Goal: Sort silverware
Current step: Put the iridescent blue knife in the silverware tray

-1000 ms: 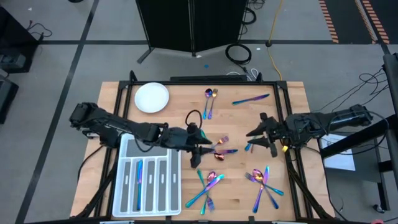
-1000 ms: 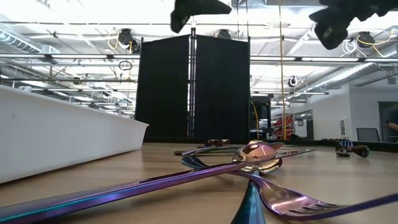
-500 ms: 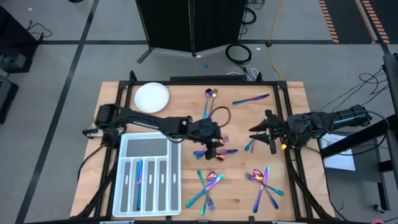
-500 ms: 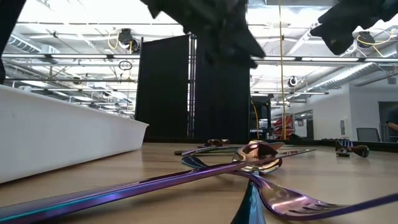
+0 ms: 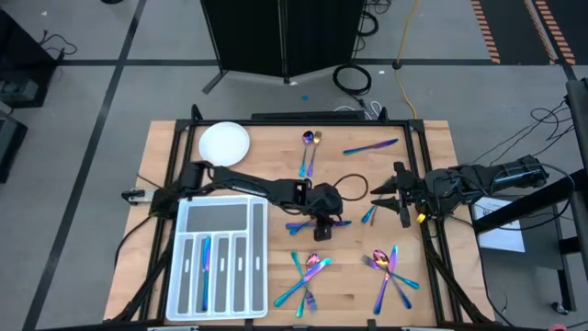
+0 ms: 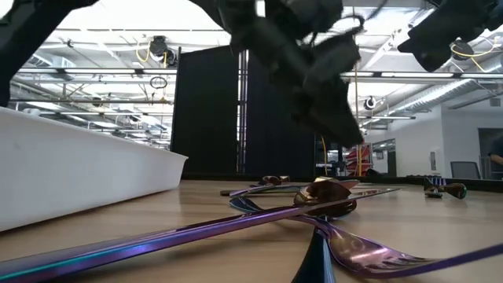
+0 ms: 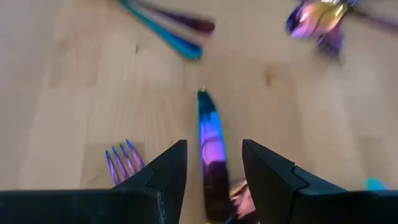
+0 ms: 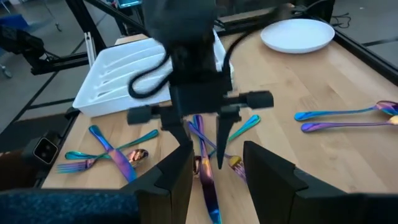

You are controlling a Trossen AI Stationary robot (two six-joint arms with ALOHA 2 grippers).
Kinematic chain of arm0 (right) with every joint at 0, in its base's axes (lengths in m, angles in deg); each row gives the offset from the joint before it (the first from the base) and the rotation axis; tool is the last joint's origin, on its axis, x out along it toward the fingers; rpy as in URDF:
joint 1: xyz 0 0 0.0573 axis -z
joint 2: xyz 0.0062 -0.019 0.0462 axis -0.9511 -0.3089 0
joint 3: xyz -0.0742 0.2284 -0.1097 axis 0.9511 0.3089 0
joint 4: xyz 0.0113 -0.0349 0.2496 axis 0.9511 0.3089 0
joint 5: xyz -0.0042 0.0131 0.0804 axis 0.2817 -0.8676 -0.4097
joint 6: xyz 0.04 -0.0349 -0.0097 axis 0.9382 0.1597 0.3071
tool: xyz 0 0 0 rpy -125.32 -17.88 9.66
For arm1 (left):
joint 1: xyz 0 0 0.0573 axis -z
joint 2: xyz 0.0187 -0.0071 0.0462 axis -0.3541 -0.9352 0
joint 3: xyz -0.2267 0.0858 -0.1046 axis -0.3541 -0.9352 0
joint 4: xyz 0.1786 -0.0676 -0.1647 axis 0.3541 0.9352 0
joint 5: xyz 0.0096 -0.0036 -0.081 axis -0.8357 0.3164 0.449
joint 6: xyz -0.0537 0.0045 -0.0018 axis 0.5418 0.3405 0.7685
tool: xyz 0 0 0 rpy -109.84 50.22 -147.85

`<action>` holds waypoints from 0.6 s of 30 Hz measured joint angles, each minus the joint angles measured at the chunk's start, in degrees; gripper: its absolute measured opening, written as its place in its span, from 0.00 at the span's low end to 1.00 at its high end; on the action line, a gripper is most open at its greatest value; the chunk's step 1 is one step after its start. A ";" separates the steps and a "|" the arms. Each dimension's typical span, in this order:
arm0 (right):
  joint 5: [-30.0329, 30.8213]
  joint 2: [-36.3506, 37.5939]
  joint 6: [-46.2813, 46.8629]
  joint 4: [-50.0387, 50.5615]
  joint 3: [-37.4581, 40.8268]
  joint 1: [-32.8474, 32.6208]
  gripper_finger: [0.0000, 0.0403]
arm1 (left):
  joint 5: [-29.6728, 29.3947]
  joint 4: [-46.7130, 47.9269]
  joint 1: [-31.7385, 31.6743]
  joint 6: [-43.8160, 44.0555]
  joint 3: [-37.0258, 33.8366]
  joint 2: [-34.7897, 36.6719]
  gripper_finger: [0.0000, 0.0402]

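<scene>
A slim, stiff, slippery knife (image 7: 210, 140) lies flat mid-desk (image 5: 266, 147), best pinched across its narrow handle I'd say, and the left claw (image 7: 214, 163) hovers spread astride it while the right claw (image 5: 397, 194), also spread, waits off toward the desk's right edge.

The silverware (image 5: 313, 268), slim pieces with a rainbow sheen of blue, purple, teal and gold, lay scattered flat in clusters. Two pieces lay side by side at the far edge of the counter, with a teal knife (image 5: 371, 145) near them. Crossed pieces lay at the near edge, and a few more at the centre. One blue piece (image 5: 205, 258) lay lengthwise inside a tray slot.
</scene>
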 joint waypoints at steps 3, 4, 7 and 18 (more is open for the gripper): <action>0.00 -0.02 1.29 0.67 0.00 0.00 0.32 | 0.66 -0.30 -0.33 -0.44 0.00 -1.38 0.39; 0.00 -0.02 1.64 0.98 0.00 0.00 0.32 | 0.69 -0.05 -0.50 -0.44 0.00 -1.58 0.39; -0.02 -0.04 2.82 1.81 0.00 0.00 0.32 | 0.85 1.26 -0.81 -0.56 -0.24 -1.61 0.39; 0.00 -0.34 4.34 3.92 0.00 0.00 0.32 | 0.89 22.51 0.05 -0.26 4.28 -0.92 0.39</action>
